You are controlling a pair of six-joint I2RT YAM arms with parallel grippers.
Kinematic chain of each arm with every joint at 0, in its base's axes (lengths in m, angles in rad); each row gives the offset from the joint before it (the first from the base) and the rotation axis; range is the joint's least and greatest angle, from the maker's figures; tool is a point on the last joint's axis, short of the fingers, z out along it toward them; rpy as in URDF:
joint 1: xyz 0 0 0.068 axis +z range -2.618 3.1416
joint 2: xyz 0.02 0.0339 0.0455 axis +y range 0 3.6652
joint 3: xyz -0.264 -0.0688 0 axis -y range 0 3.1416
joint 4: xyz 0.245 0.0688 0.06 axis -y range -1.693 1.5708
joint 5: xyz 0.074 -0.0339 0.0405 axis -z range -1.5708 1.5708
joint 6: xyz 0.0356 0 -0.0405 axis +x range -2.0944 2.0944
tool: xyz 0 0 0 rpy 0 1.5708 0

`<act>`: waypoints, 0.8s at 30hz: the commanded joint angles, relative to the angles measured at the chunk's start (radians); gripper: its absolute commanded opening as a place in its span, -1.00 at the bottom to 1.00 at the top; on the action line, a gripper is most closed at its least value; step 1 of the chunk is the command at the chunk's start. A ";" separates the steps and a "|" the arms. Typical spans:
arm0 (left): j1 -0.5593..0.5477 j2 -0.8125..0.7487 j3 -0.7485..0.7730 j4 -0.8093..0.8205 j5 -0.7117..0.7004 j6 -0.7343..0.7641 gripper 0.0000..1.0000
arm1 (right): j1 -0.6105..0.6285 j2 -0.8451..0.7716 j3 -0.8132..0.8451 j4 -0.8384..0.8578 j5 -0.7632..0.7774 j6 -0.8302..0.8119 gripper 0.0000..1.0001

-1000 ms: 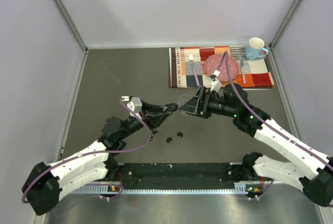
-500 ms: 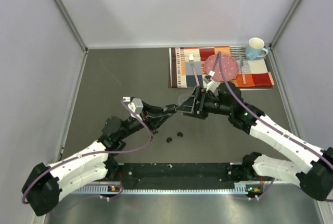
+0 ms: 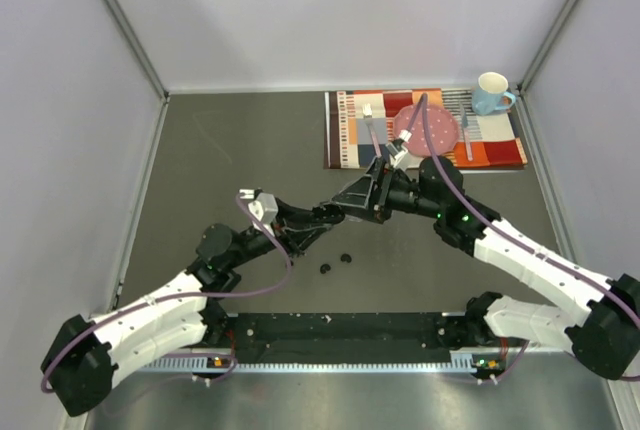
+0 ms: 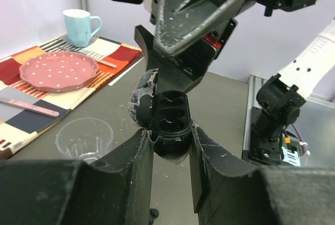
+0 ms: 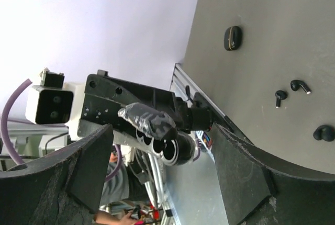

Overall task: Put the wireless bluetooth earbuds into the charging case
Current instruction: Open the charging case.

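Note:
My left gripper (image 3: 318,218) is shut on the open black charging case (image 4: 170,125) and holds it above the table. Its lid (image 4: 141,102) is tilted back and both sockets look empty. My right gripper (image 3: 350,202) is open, with its fingers on either side of the case (image 5: 167,149), and it holds nothing. Two tiny black earbuds (image 5: 299,85) (image 5: 280,97) lie on the grey table, seen as small dark specks in the top view (image 3: 324,269) (image 3: 345,257). One bud shows under the left fingers (image 4: 152,213).
A clear plastic cup (image 4: 84,140) stands right of the case. One black oval case lies on the table. At the back right, a striped placemat (image 3: 350,135) carries a pink plate (image 3: 410,130), cutlery and a blue mug (image 3: 492,92).
My right gripper has moved left and now straddles the case held by the left gripper. It now hides the cup in the top view. The left arm has barely moved.

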 commanded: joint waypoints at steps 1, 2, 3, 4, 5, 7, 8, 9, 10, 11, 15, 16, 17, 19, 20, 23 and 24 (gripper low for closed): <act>-0.003 -0.038 0.014 0.005 -0.089 0.032 -1.00 | 0.007 -0.034 -0.020 0.111 -0.038 0.031 0.50; -0.003 -0.046 0.012 0.006 -0.109 0.035 -1.00 | 0.007 -0.042 -0.021 0.102 -0.033 0.030 0.51; -0.002 -0.052 0.007 0.006 -0.117 0.042 -1.00 | 0.007 -0.051 -0.021 0.084 -0.031 0.028 0.51; -0.002 -0.055 0.007 0.006 -0.126 0.043 -1.00 | 0.007 -0.054 -0.024 0.078 -0.033 0.028 0.50; -0.003 -0.063 0.007 0.006 -0.143 0.046 -1.00 | 0.007 -0.056 -0.029 0.073 -0.036 0.028 0.50; -0.002 -0.067 0.009 0.006 -0.149 0.058 -1.00 | 0.007 -0.056 -0.034 0.073 -0.048 0.037 0.50; -0.002 -0.067 0.012 0.006 -0.149 0.062 -1.00 | 0.007 -0.054 -0.038 0.073 -0.051 0.040 0.50; -0.002 -0.066 0.017 0.002 -0.146 0.066 -1.00 | 0.007 -0.050 -0.040 0.073 -0.054 0.046 0.47; -0.002 -0.064 0.020 0.002 -0.142 0.066 -1.00 | 0.007 -0.045 -0.040 0.082 -0.060 0.054 0.44; -0.003 -0.061 0.021 0.002 -0.137 0.066 -1.00 | 0.007 -0.041 -0.041 0.090 -0.065 0.059 0.41; -0.003 -0.055 0.029 0.006 -0.119 0.065 -1.00 | 0.007 -0.013 -0.040 0.128 -0.091 0.088 0.12; -0.003 -0.054 0.030 0.009 -0.114 0.065 -1.00 | 0.007 -0.004 -0.038 0.128 -0.090 0.088 0.06; -0.003 -0.054 0.030 0.011 -0.111 0.066 -1.00 | 0.007 0.001 -0.038 0.118 -0.090 0.088 0.01; -0.002 -0.054 0.030 0.014 -0.103 0.072 -1.00 | 0.007 0.012 -0.037 0.117 -0.097 0.091 -0.05; -0.003 -0.055 0.032 0.014 -0.102 0.072 -1.00 | 0.009 0.021 -0.041 0.133 -0.102 0.093 -0.06; -0.003 -0.057 0.030 0.022 -0.088 0.083 -1.00 | 0.009 0.038 -0.050 0.160 -0.116 0.117 -0.07; -0.002 -0.057 0.030 0.025 -0.085 0.088 -1.00 | 0.009 0.039 -0.052 0.177 -0.122 0.126 -0.07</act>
